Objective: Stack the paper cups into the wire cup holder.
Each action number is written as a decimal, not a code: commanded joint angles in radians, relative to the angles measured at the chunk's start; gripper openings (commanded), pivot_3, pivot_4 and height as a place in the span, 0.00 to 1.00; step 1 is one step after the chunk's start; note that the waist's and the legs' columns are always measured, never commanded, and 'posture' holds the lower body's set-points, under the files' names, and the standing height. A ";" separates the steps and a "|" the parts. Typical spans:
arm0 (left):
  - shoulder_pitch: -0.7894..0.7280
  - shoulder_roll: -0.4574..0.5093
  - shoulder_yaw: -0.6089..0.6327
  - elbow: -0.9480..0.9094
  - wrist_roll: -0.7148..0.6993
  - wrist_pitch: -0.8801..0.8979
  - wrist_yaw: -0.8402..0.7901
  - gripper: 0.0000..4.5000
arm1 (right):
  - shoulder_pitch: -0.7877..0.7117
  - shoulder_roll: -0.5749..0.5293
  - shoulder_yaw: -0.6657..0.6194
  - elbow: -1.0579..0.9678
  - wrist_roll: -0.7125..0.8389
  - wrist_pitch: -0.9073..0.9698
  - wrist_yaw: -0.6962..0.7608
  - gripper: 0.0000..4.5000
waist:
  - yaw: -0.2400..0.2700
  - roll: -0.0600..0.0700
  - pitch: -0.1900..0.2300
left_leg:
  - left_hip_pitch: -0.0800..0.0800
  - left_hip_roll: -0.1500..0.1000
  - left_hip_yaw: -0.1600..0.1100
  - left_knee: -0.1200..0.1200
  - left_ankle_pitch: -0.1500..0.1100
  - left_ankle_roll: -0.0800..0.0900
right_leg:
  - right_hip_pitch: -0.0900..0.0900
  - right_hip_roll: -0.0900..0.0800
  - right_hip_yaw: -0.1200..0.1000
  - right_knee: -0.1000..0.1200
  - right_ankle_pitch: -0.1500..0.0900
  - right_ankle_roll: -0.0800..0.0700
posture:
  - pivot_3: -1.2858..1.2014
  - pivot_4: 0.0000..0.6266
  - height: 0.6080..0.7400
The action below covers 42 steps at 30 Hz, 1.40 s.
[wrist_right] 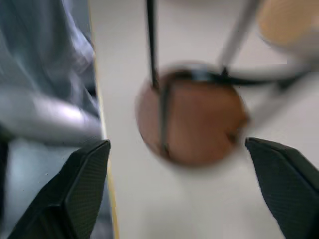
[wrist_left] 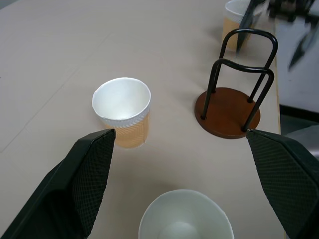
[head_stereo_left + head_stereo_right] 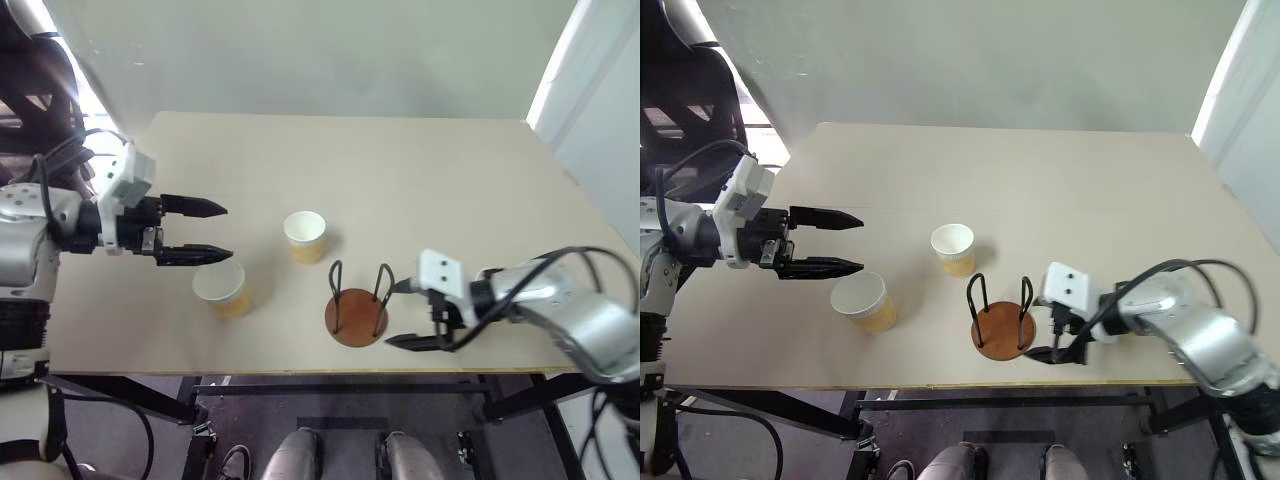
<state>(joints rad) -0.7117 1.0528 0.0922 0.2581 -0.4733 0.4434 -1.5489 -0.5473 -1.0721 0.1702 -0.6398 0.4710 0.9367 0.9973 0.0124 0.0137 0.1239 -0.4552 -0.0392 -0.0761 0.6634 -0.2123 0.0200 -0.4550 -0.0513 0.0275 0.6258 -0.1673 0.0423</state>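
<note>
A: Pale wall behind, a tan table point(image 3: 420, 180) in front. From the head camera, 3 cups stand loose: the near cup point(image 3: 221, 287) just by the left gripper point(image 3: 208, 232), the far cup point(image 3: 305, 236) mid-table, the third mostly hidden behind the right gripper. The holder point(image 3: 357, 305) sits at the front edge, empty.

B: So nothing's stacked yet. The right gripper point(image 3: 412, 315) hangs just beside the holder, jaws wide, holding nothing. The left is spread wide too, empty.

A: Left wrist camera now: the holder's 2 black wire loops rise upright from the reddish-brown disc, 1 cup point(image 2: 122, 110) beside it, another point(image 2: 185, 215) right under the fingers point(image 2: 89, 172).

B: Right wrist camera: blurred, but there's the disc point(image 1: 192, 113), bare, between spread fingers point(image 1: 82, 186). All 3 cups are left to do, I'd say.
</note>
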 commanded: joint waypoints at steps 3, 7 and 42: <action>-0.024 0.028 0.022 -0.008 -0.004 -0.016 -0.025 1.00 | 0.001 -0.179 -0.245 -0.083 0.063 0.068 0.055 0.99 | 0.000 0.000 0.000 | 0.001 0.000 -0.001 -0.001 -0.001 -0.001 | 0.000 0.000 0.000 0.000 -0.002 -0.001 | 0.52 0.24 1.00; -0.043 -0.007 -0.005 0.019 0.009 -0.038 -0.026 1.00 | 0.127 -0.274 -0.378 -0.092 0.066 0.069 0.105 0.99 | 0.004 -0.001 -0.001 | -0.001 0.000 -0.001 -0.002 -0.002 -0.002 | -0.002 0.000 0.000 0.001 -0.004 0.000 | 0.52 0.24 1.00; -0.002 0.021 0.034 -0.143 -0.101 0.054 -0.017 1.00 | 0.295 -0.203 -0.091 0.153 -0.225 -0.253 0.079 0.91 | 0.000 -0.002 0.000 | 0.001 0.000 -0.001 0.002 0.003 0.008 | 0.003 0.000 0.001 0.000 -0.002 0.009 | 0.52 0.24 1.00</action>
<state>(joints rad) -0.7090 1.0522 0.0850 0.1469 -0.5604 0.4924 -1.5653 -0.2298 -1.2781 0.0698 -0.4947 0.2728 0.7043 1.0794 0.0128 0.0114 0.1243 -0.4544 -0.0394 -0.0771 0.6650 -0.2094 0.0284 -0.4521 -0.0509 0.0280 0.6261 -0.1694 0.0513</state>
